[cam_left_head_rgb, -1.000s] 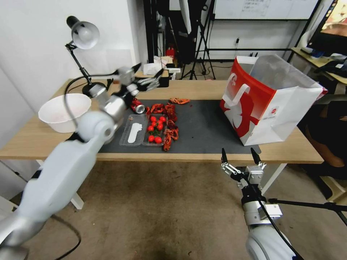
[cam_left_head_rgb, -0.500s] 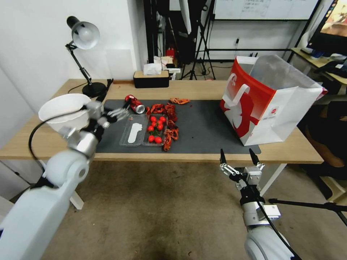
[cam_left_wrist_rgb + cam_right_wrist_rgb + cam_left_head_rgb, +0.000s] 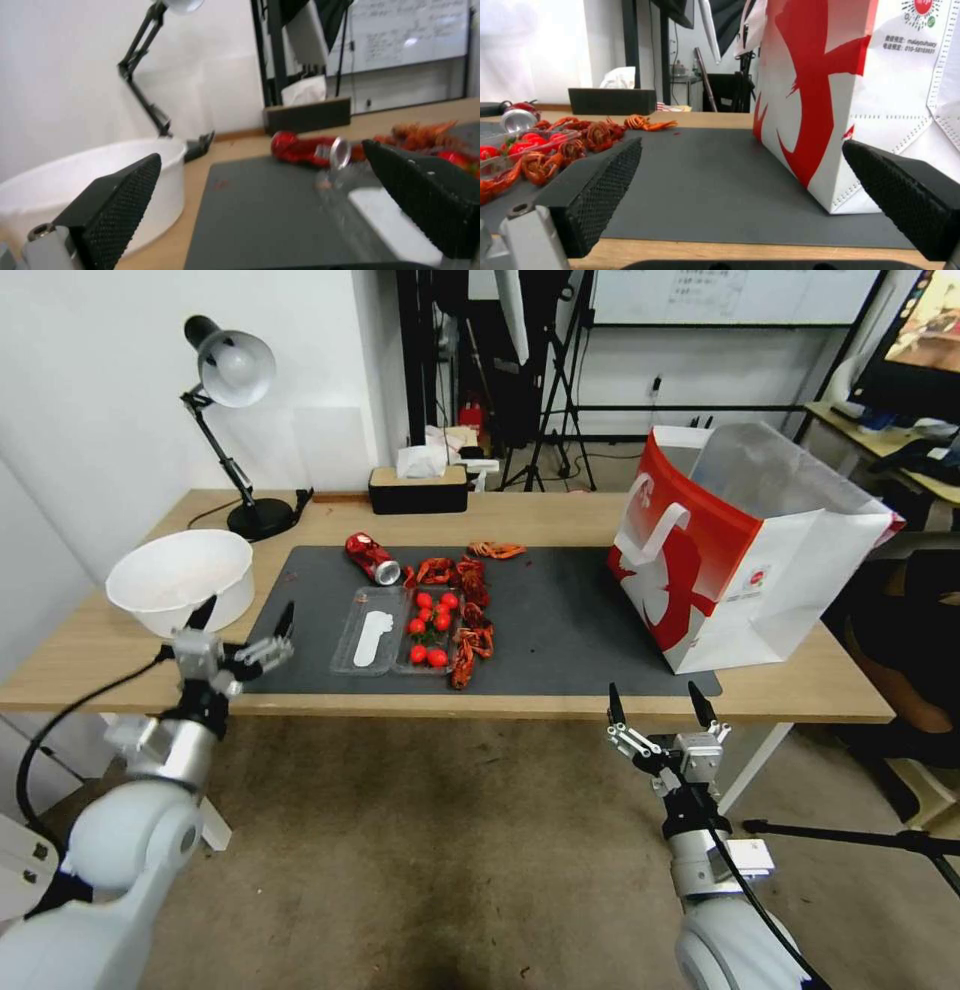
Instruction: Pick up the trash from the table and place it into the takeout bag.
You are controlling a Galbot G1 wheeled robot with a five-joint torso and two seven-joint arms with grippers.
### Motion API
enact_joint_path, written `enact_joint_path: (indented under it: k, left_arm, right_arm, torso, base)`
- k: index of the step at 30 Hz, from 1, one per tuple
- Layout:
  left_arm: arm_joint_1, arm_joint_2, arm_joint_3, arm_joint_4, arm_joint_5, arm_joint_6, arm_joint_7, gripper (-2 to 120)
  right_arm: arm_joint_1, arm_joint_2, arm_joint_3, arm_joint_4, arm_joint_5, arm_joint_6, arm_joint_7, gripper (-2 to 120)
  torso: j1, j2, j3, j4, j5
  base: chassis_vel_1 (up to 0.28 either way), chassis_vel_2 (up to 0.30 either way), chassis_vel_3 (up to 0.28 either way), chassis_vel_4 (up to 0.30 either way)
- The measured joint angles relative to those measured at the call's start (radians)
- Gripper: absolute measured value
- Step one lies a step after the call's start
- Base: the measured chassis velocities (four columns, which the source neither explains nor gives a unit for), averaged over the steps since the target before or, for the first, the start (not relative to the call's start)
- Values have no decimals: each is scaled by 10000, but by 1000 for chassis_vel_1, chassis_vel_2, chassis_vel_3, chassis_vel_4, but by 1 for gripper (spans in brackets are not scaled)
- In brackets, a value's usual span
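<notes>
Nothing is being gripped: the left gripper [image 3: 243, 632] is being held with its jaws spread wide and empty at the near left corner of the grey mat [image 3: 560, 615], just beside the white basin [image 3: 180, 580]. The right gripper [image 3: 657, 710] is being kept idle, jaws likewise parted, off the near edge of the table [image 3: 800, 690], near the takeout bag [image 3: 745, 550]. The trash is lying on the mat: a crushed red can [image 3: 372, 558] at the far left, red shell scraps [image 3: 470, 615] and a clear tray [image 3: 392, 645] in the middle. The step in hand is judged to be a retreat. A reach by the left gripper to the can is being called for next, well apart from the bag at the right.
</notes>
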Motion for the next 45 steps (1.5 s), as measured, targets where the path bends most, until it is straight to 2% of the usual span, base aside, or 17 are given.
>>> enact_joint_path:
  k: [5, 13, 29, 36, 39, 42, 43, 45]
  left_arm:
    - [756, -338, -256, 62, 489, -509, -151, 100]
    - [1266, -742, -345, 234, 735, -1172, -154, 100]
    - [1296, -867, -198, 276, 811, -1391, -122, 100]
    - [664, -538, 167, 150, 765, -854, -119, 100]
    - [169, -346, 487, 102, 672, -436, -131, 100]
    - [-663, -78, 1102, 35, 271, 294, -333, 100]
    - [-663, -78, 1102, 35, 271, 294, -333, 100]
    - [-1268, 95, 1606, 35, -145, 767, -499, 100]
  right_arm:
    - [-1, 10, -14, -13, -1, 8, 0, 100]
    - [49, -9, -75, -40, 0, 9, 1, 100]
    - [33, -17, -113, -43, -14, 9, 5, 100]
    - [20, -5, -91, -4, -26, 6, 13, 100]
    - [-5, 1, -66, 25, -39, -2, 18, 100]
    - [-23, 11, -40, 42, -49, -16, 25, 100]
    - [-23, 11, -40, 42, -49, -16, 25, 100]
    - [-25, 24, -33, 48, -58, -27, 29, 100]
  torso:
    - [0, 0, 0, 0, 3]
    - [0, -1, 0, -1, 2]
    - [-1, -1, 1, -1, 2]
    - [-1, -1, 1, -1, 2]
    - [0, -1, 2, 0, 1]
    - [0, -1, 2, -1, 2]
    - [0, -1, 2, -1, 2]
    - [0, -2, 3, -2, 0]
  base:
    - [0, 0, 0, 0]
    - [0, 0, 0, 0]
    - [0, 0, 0, 0]
    - [0, 0, 0, 0]
    - [0, 0, 0, 0]
    - [0, 0, 0, 0]
    - [0, 0, 0, 0]
    - [0, 0, 0, 0]
